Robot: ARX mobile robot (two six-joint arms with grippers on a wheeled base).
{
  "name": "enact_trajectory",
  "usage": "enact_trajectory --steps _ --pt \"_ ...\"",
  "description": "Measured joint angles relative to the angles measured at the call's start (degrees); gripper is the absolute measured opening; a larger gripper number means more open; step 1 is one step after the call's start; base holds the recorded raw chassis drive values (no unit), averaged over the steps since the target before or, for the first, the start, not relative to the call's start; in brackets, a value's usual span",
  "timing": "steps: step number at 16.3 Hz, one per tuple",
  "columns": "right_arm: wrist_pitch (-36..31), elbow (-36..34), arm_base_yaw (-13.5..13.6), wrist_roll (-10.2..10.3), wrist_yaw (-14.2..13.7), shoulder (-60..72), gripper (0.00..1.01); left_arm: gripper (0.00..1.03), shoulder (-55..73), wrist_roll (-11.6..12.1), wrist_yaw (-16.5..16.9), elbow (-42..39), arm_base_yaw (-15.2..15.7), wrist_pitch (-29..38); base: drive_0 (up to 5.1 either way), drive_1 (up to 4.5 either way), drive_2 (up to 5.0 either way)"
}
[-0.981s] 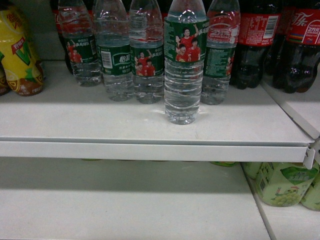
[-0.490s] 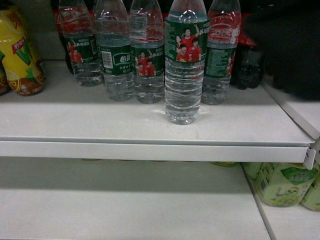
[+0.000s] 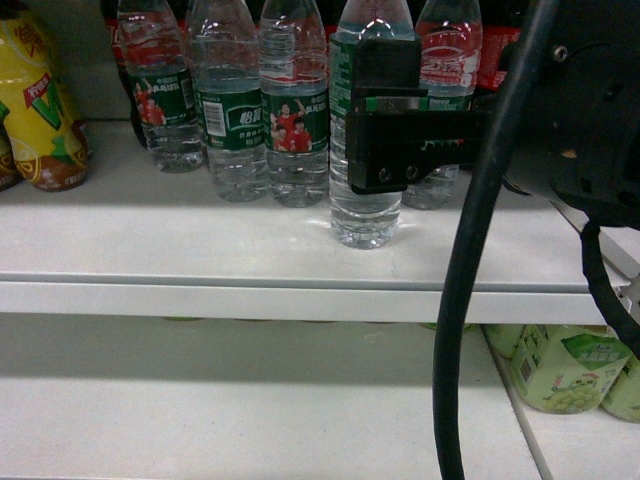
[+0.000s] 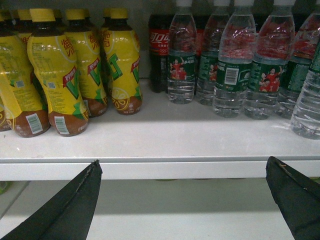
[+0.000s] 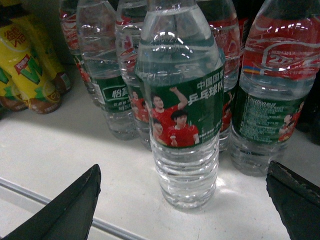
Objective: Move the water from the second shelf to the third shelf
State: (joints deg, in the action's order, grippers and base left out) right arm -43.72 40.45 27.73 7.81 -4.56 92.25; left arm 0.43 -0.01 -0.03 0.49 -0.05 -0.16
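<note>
The water bottle (image 5: 182, 125) stood upright near the shelf's (image 3: 300, 255) front edge, ahead of its row, centred just beyond the right gripper's (image 5: 182, 200) spread, empty fingers, the nearer arm.

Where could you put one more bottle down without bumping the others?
The front strip of the upper shelf is bare, left of the lone front water bottle and ahead of the water row. The lower shelf is bare too, left of the green drink packs. The back is crowded: yellow tea bottles, water, cola.
</note>
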Motion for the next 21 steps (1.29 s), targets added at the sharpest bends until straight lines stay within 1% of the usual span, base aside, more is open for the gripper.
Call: enact_trajectory --steps 1,3,4,5,7,12,13,14,16,18,19,20,21 --pt "0.00 1.90 -0.04 -0.44 -0.24 1.62 0.98 0.98 0.00 0.02 0.00 0.00 0.00 0.00 0.0 0.00 0.0" --pt "0.85 4.55 0.02 -0.66 -0.37 3.85 0.98 0.98 0.00 0.00 0.00 0.00 0.00 0.00 0.0 0.00 0.0" --pt "0.90 6.05 0.04 -1.31 -0.55 5.01 0.98 0.98 0.00 0.02 0.00 0.00 0.00 -0.02 0.0 0.00 0.0" --pt "1.79 7.98 0.15 -2.10 -1.49 6.60 0.98 0.98 0.00 0.00 0.00 0.00 0.00 0.00 0.0 0.00 0.0" --pt "2.32 10.12 0.39 -2.82 -1.90 9.05 0.98 0.98 0.00 0.00 0.00 0.00 0.00 -0.02 0.0 0.00 0.0" --pt "2.69 15.61 0.39 -3.69 -3.85 14.29 0.98 0.98 0.00 0.02 0.00 0.00 0.00 0.00 0.0 0.00 0.0" --pt "2.99 17.25 0.39 -4.50 -4.46 15.28 0.98 0.98 0.00 0.00 0.00 0.00 0.00 -0.02 0.0 0.00 0.0" --pt "4.07 19.19 0.37 -4.72 -5.31 16.11 0.98 0.98 0.00 0.02 0.00 0.00 0.00 -0.02 0.0 0.00 0.0" --pt "5.53 22.86 0.33 -4.68 -7.37 18.03 0.98 0.98 0.00 0.00 0.00 0.00 0.00 -0.02 0.0 0.00 0.0" --pt "6.71 24.81 0.22 -4.37 -9.01 19.10 0.98 0.98 0.00 0.00 0.00 0.00 0.00 -0.02 0.0 0.00 0.0" --pt "7.56 25.14 0.02 -4.15 -9.97 19.19 0.94 0.98 0.00 0.00 0.00 0.00 0.00 -0.02 0.0 0.00 0.0" --pt "7.48 25.20 0.07 -3.96 -10.19 19.19 0.79 0.98 0.00 0.00 0.00 0.00 0.00 -0.02 0.0 0.00 0.0" --pt "7.48 25.18 0.22 -3.26 -10.43 19.17 0.67 0.98 0.00 0.00 0.00 0.00 0.00 -0.02 0.0 0.00 0.0"
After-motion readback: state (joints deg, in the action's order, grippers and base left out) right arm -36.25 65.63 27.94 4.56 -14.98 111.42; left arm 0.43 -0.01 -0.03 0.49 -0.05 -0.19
